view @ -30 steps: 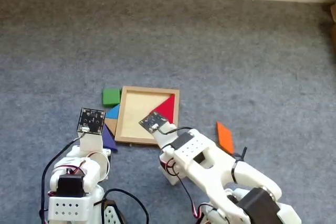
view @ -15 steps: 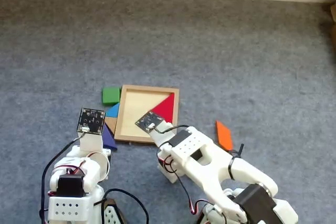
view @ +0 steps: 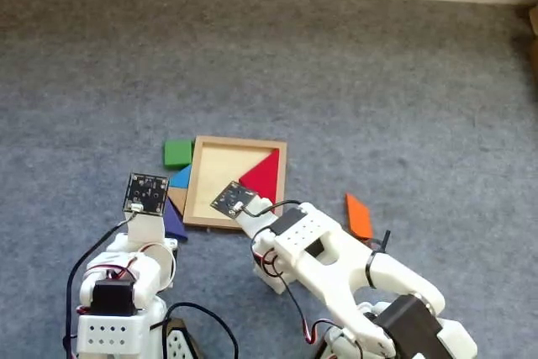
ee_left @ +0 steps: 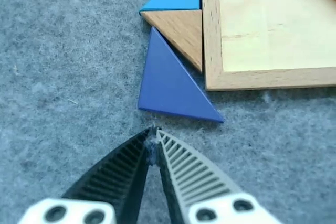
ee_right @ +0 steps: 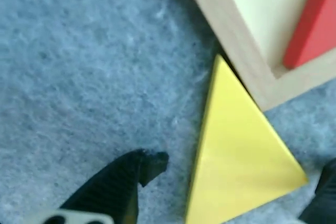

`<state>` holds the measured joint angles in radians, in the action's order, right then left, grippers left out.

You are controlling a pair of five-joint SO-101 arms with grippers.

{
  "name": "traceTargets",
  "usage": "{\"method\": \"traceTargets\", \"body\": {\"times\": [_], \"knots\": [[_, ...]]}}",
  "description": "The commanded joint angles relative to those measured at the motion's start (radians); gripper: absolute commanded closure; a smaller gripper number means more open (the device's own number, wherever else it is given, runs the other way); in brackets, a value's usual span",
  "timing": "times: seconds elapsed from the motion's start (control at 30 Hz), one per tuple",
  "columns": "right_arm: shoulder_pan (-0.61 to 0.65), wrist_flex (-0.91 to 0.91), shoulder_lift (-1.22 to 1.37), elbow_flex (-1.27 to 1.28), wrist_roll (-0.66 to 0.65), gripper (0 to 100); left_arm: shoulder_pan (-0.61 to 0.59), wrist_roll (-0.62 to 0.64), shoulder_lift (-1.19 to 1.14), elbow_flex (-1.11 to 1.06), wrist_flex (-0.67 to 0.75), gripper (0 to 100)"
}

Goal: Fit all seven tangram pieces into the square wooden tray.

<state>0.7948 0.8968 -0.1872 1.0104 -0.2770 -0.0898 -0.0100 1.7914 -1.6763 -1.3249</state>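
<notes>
yellow triangle [ee_right: 236,145] — one corner off-frame

Over the last second the right arm's wrist camera board [view: 234,198] has crept left along the near rail of the tray [view: 239,141], ending a touch closer to the arm bases. The white link [view: 309,243] behind it swung left by a small amount as well. With that shift the board no longer covers the lower corner of the red triangle [view: 264,176], so more of that piece is now exposed in the high view.
</notes>
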Motion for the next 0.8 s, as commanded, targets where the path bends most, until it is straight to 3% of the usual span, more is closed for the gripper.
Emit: {"method": "traceTargets", "body": {"times": [0.0, 0.1, 0.77], "knots": [[-0.002, -0.058, 0.015, -0.058, -0.012, 61.9, -0.008, -0.006, 0.025, -0.019, -0.005, 99], [-0.004, -0.058, 0.015, -0.058, -0.008, 65.9, -0.008, -0.006, 0.025, -0.019, -0.005, 99], [-0.004, 0.035, 0.005, -0.062, -0.002, 66.3, -0.008, -0.006, 0.025, -0.019, -0.005, 99]]}}
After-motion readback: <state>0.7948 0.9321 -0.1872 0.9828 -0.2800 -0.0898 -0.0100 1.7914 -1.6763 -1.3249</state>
